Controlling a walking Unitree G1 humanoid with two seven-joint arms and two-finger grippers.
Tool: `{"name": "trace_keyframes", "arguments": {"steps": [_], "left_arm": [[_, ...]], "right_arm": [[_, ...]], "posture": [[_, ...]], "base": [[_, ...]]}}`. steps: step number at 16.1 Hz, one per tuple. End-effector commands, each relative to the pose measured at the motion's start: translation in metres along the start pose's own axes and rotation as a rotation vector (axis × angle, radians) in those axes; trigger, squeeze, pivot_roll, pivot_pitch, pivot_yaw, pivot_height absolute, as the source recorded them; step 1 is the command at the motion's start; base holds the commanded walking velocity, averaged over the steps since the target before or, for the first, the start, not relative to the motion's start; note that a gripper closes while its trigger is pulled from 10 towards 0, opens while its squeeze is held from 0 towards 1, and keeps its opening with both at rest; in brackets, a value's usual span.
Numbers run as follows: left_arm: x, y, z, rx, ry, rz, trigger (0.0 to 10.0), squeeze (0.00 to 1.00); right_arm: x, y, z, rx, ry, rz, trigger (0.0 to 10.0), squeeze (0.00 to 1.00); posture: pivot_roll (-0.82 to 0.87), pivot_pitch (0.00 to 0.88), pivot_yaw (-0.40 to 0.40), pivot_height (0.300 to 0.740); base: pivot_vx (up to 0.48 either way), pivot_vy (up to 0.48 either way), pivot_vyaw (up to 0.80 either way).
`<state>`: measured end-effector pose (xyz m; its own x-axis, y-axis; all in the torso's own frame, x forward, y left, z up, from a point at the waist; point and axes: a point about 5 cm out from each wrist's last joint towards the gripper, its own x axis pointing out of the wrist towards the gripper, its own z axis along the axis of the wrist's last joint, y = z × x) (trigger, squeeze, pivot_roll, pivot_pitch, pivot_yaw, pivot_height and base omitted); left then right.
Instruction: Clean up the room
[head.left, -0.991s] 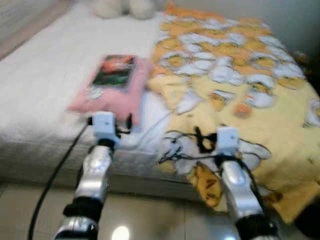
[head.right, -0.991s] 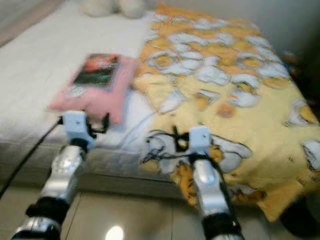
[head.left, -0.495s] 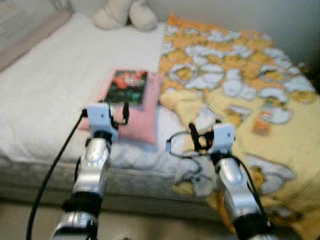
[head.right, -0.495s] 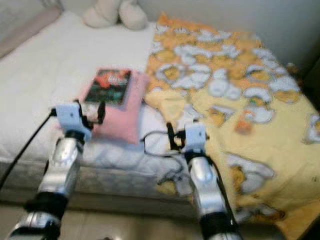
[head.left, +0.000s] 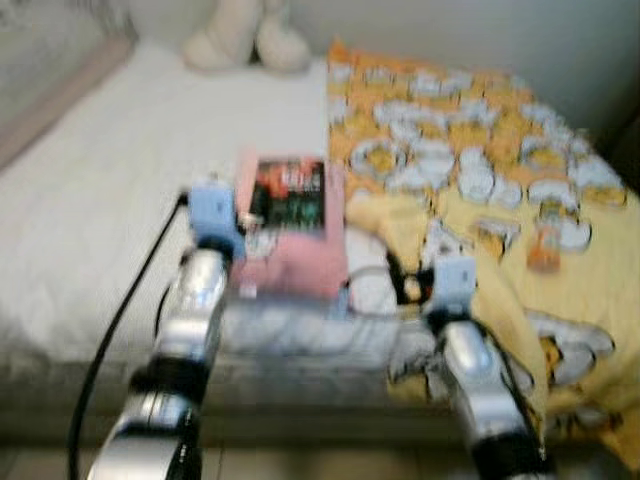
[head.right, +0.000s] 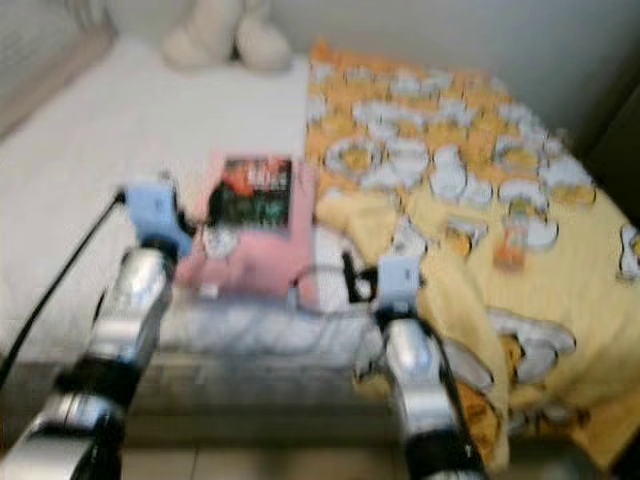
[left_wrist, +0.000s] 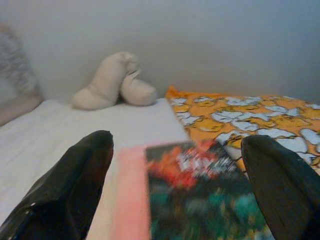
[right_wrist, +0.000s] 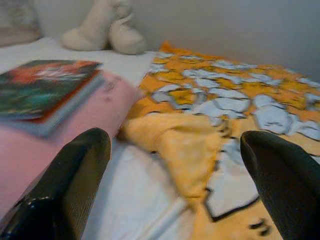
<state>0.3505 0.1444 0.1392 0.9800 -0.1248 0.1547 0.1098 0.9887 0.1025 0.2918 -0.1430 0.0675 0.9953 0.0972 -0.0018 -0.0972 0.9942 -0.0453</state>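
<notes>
Closing on bed (head.left: 80, 200); book (head.left: 290, 195) on pink pillow (head.left: 295, 265) now at 12 o'clock of left tool (left_wrist: 175, 190), gaping empty; right tool (right_wrist: 175, 190) likewise gaping. I judge grab next.

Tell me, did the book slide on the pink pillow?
No. The book lies on the same part of the pink pillow; the camera moved closer.

the book (head.left: 290, 194) has some marks on its cover, but they are too blurry to read.
</notes>
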Motion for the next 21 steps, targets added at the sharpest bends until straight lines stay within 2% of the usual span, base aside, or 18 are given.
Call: {"name": "trace_keyframes", "arguments": {"steps": [1, 2, 3, 5, 9, 11, 12, 13, 14, 15, 16, 17, 18, 19, 21], "left_arm": [[0.005, -0.018, 0.0, 0.01, 0.019, -0.053, 10.0, 0.0], [0.005, -0.022, -0.003, 0.011, 0.047, -0.054, 10.0, 0.0], [0.005, -0.025, -0.003, -0.029, 0.045, -0.064, 10.0, 0.0], [0.005, -0.025, -0.004, -0.054, 0.057, -0.041, 10.0, 0.0], [0.01, -0.02, 0.005, -0.07, 0.005, 0.014, 10.0, 0.0], [0.017, -0.011, 0.017, -0.038, -0.027, 0.062, 10.0, 0.0], [0.024, -0.001, 0.026, -0.072, -0.032, 0.083, 10.0, 0.0], [0.027, 0.005, 0.028, -0.069, -0.026, 0.087, 10.0, 0.0], [0.031, 0.017, 0.025, -0.048, 0.033, 0.113, 10.0, 0.0], [0.034, 0.029, 0.021, -0.085, 0.08, 0.142, 10.0, 0.0], [0.036, 0.026, 0.008, -0.17, 0.192, 0.057, 10.0, 0.0], [0.036, 0.022, 0.004, -0.206, 0.231, 0.01, 10.0, 0.0], [0.035, 0.019, -0.002, -0.164, 0.266, -0.036, 10.0, 0.0], [0.034, 0.017, -0.01, -0.152, 0.317, -0.068, 10.0, 0.0], [0.035, 0.014, -0.012, -0.195, 0.341, -0.098, 10.0, 0.0]], "right_arm": [[-0.001, -0.014, 0.003, -0.002, -0.015, -0.055, 10.0, 0.0], [-0.002, -0.015, 0.003, -0.001, -0.015, -0.058, 10.0, 0.0], [-0.002, -0.016, 0.003, -0.004, -0.018, -0.06, 10.0, 0.0], [-0.003, -0.016, 0.004, -0.008, -0.024, -0.066, 10.0, 0.0], [-0.005, -0.019, 0.006, -0.021, -0.03, -0.069, 10.0, 0.0], [-0.006, -0.019, 0.01, -0.034, -0.042, -0.03, 10.0, 0.0], [-0.008, -0.016, 0.014, -0.053, -0.051, 0.035, 10.0, 0.0], [-0.008, -0.016, 0.016, -0.062, -0.057, 0.042, 10.0, 0.0], [-0.009, -0.017, 0.016, -0.057, -0.054, 0.037, 10.0, 0.0], [-0.008, -0.016, 0.015, -0.052, -0.05, 0.038, 10.0, 0.0], [-0.009, -0.013, 0.015, -0.041, -0.047, 0.046, 10.0, 0.0], [-0.009, -0.011, 0.015, -0.037, -0.046, 0.051, 10.0, 0.0], [-0.01, -0.008, 0.015, -0.029, -0.045, 0.066, 10.0, 0.0], [-0.017, 0.002, 0.014, -0.018, -0.046, 0.128, 10.0, 0.0], [-0.023, 0.006, 0.011, 0.01, -0.033, 0.165, 10.0, 0.0]], "posture": [[0.0, 0.0, -0.02, 0.74], [-0.01, 0.0, -0.018, 0.74], [-0.01, 0.0, -0.015, 0.74], [-0.02, 0.0, -0.015, 0.74], [-0.02, 0.0, -0.016, 0.74], [-0.03, 0.0, -0.016, 0.74], [-0.03, 0.0, -0.015, 0.74], [-0.03, 0.0, -0.017, 0.74], [-0.03, 0.0, -0.018, 0.74], [-0.03, 0.0, -0.02, 0.74], [-0.03, 0.0, -0.025, 0.74], [-0.03, 0.0, -0.026, 0.74], [-0.03, 0.0, -0.028, 0.74], [-0.04, 0.0, -0.028, 0.74], [-0.04, 0.0, -0.009, 0.74]], "base": [[0.337, 0.0, -0.78], [0.0, 0.0, 0.0], [0.0, 0.0, 0.0], [0.452, 0.0, 0.0], [0.456, 0.0, 0.0], [0.234, 0.0, 0.0], [0.0, 0.0, 0.0], [0.0, 0.0, 0.0], [0.0, 0.0, 0.0], [0.0, 0.0, 0.0], [0.0, 0.0, 0.0], [0.0, 0.0, 0.0], [0.0, 0.0, 0.0], [0.0, 0.0, 0.0], [0.0, 0.0, 0.0]]}}
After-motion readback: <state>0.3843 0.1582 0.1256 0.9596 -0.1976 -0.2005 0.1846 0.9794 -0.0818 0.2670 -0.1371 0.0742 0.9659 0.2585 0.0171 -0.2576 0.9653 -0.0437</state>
